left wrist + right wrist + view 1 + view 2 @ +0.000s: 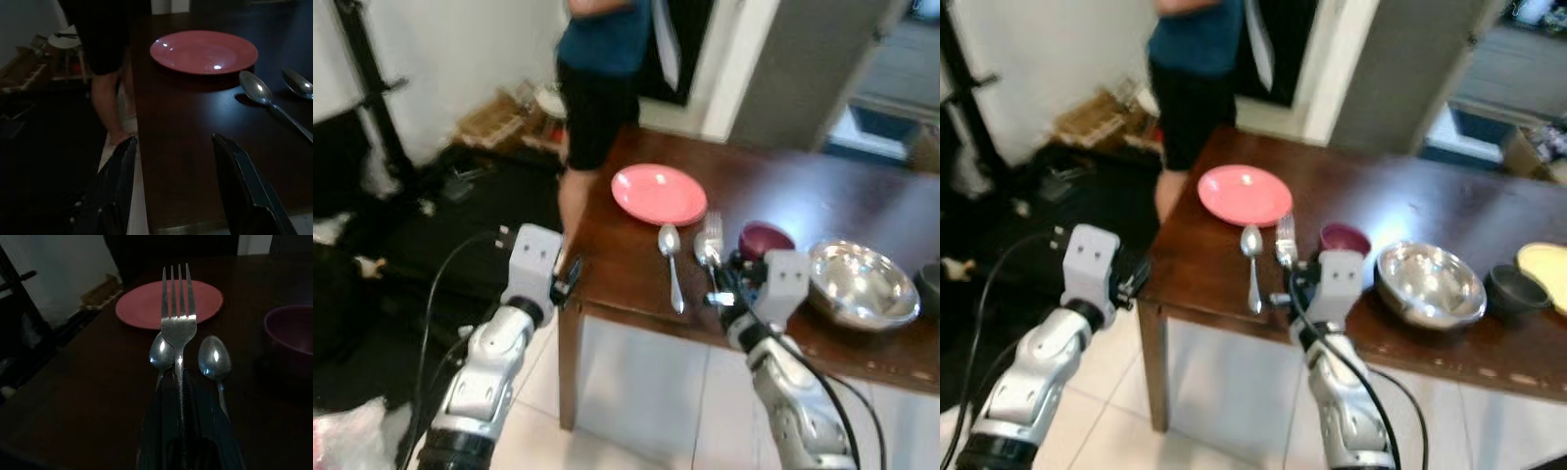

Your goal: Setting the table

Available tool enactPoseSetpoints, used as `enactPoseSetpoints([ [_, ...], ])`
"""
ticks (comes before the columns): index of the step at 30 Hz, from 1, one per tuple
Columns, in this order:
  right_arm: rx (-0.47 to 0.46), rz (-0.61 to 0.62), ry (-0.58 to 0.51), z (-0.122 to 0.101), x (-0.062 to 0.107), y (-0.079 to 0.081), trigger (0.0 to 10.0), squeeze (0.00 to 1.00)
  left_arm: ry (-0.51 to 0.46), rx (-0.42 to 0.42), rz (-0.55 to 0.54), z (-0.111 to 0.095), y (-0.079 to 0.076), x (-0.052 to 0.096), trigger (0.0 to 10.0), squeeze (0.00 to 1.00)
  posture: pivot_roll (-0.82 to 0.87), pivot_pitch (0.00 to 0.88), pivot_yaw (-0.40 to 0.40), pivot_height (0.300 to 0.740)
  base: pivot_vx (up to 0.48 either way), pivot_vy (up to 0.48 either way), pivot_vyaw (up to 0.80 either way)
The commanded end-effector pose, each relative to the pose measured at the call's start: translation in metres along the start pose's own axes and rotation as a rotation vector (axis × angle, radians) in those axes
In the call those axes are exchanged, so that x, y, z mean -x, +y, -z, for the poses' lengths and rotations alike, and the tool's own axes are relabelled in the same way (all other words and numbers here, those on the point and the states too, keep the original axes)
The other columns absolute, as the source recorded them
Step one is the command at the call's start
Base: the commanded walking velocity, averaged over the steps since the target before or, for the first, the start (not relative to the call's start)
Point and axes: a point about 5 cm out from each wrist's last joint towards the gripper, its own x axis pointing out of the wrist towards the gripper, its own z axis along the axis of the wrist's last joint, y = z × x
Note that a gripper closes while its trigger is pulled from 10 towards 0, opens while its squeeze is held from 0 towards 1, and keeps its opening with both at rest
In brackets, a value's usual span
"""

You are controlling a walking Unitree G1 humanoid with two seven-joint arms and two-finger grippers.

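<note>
Right wrist view shows the dark worktop (88,396) carrying a pink plate (168,303) beyond the right fingers (182,396), which are clamped on a fork (178,318), two spoons (214,357) just beneath it. The left fingers (242,186) hang apart by the worktop's corner.

A round pink plate (659,194) lies flat near the corner of the dark brown wooden table (822,196). Two shiny metal spoons (672,257) lie just beside it. A shiny metal fork (178,318) is held up, prongs toward the plate.
</note>
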Motion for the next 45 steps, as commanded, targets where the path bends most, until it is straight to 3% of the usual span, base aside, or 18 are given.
enactPoseSetpoints([
  [1, 0.011, 0.012, 0.002, 0.000, 0.000, -0.004, 10.0, 0.00, 0.014, 0.022, 0.032, 0.002, -0.006, 0.000, 10.0, 0.00, -0.06, 0.000, 0.037, 0.740, 0.000, 0.000, 0.00],
  [8, 0.012, 0.014, 0.004, 0.000, 0.000, -0.004, 10.0, 0.00, 0.018, 0.012, 0.045, 0.002, -0.007, 0.001, 10.0, 0.00, -0.06, 0.000, 0.037, 0.740, 0.000, 0.000, 0.00],
  [14, 0.053, 0.042, 0.033, 0.005, -0.001, -0.009, 10.0, 0.00, -0.008, 0.048, 0.134, -0.007, -0.012, 0.001, 10.0, 0.00, -0.06, 0.000, 0.037, 0.740, 0.000, 0.000, 0.00],
  [19, 0.045, 0.049, 0.099, 0.018, -0.007, -0.011, 10.0, 0.00, -0.073, -0.016, 0.285, -0.036, -0.017, -0.010, 10.0, 0.00, -0.03, 0.000, 0.047, 0.740, 0.000, 0.000, 0.00],
  [25, 0.016, 0.074, 0.151, 0.030, -0.021, -0.012, 10.0, 0.00, -0.122, -0.028, 0.426, -0.060, -0.020, -0.015, 10.0, 0.00, -0.01, 0.000, 0.068, 0.740, 0.000, 0.000, 0.00],
  [29, -0.037, 0.020, 0.167, 0.033, -0.036, -0.001, 10.0, 0.00, -0.124, -0.054, 0.482, -0.066, -0.018, -0.007, 10.0, 0.00, 0.02, 0.002, 0.073, 0.740, 0.000, 0.000, 0.00],
  [33, -0.046, -0.021, 0.184, 0.035, -0.046, 0.009, 10.0, 0.00, -0.106, -0.062, 0.457, -0.063, -0.011, 0.003, 10.0, 0.00, 0.08, 0.016, 0.054, 0.740, 0.000, 0.000, 0.00],
  [39, -0.039, -0.055, 0.189, 0.035, -0.052, 0.018, 10.0, 0.00, -0.085, -0.052, 0.403, -0.059, 0.000, 0.014, 10.0, 0.00, 0.10, 0.029, 0.040, 0.740, 0.000, 0.000, 0.00],
  [41, -0.036, -0.033, 0.206, 0.037, -0.055, 0.018, 10.0, 0.00, -0.059, -0.041, 0.379, -0.056, 0.007, 0.025, 10.0, 0.00, 0.11, 0.040, 0.028, 0.740, 0.000, 0.000, 0.00],
  [45, -0.027, -0.007, 0.246, 0.045, -0.053, 0.019, 10.0, 0.00, -0.034, -0.044, 0.377, -0.052, 0.011, 0.032, 10.0, 0.00, 0.11, 0.046, 0.027, 0.740, 0.000, 0.000, 0.00],
])
